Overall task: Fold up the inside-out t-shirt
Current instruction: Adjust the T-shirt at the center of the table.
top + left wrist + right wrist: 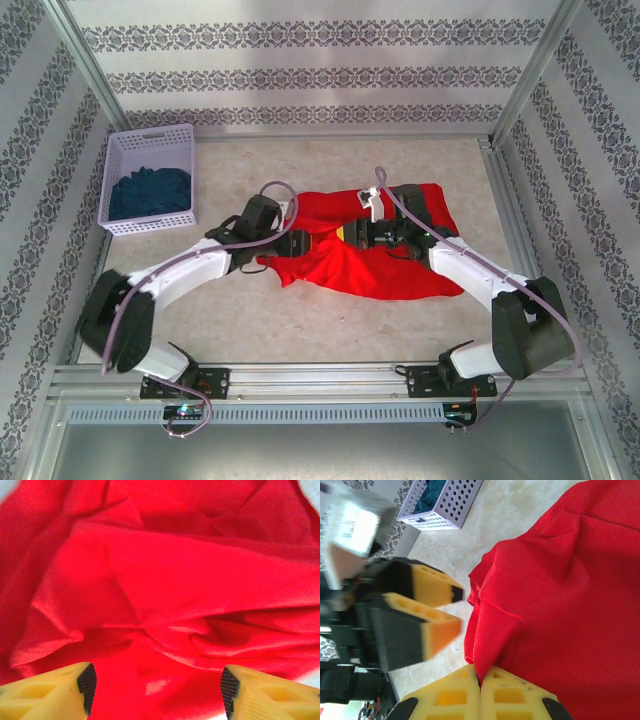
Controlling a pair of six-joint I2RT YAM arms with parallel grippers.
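The inside-out t-shirt (pixel 390 272), bright red and crumpled, lies in the middle of the table between the two arms. My left gripper (pixel 305 243) hovers at its left edge. In the left wrist view it (pixel 157 690) is open, its yellow fingers wide apart over rumpled red cloth (pixel 175 570) with nothing between them. My right gripper (pixel 352 235) faces it from the right. In the right wrist view it (pixel 481 680) is shut on a pinched fold of the shirt (pixel 560 605), and the open left gripper (pixel 457 611) sits just beside the shirt's edge.
A white perforated basket (pixel 152 140) holding dark blue cloth (pixel 150 192) stands at the back left, also seen in the right wrist view as the basket (pixel 445 502). Bare tabletop (pixel 330 325) lies in front of the shirt. Metal frame rails border the table.
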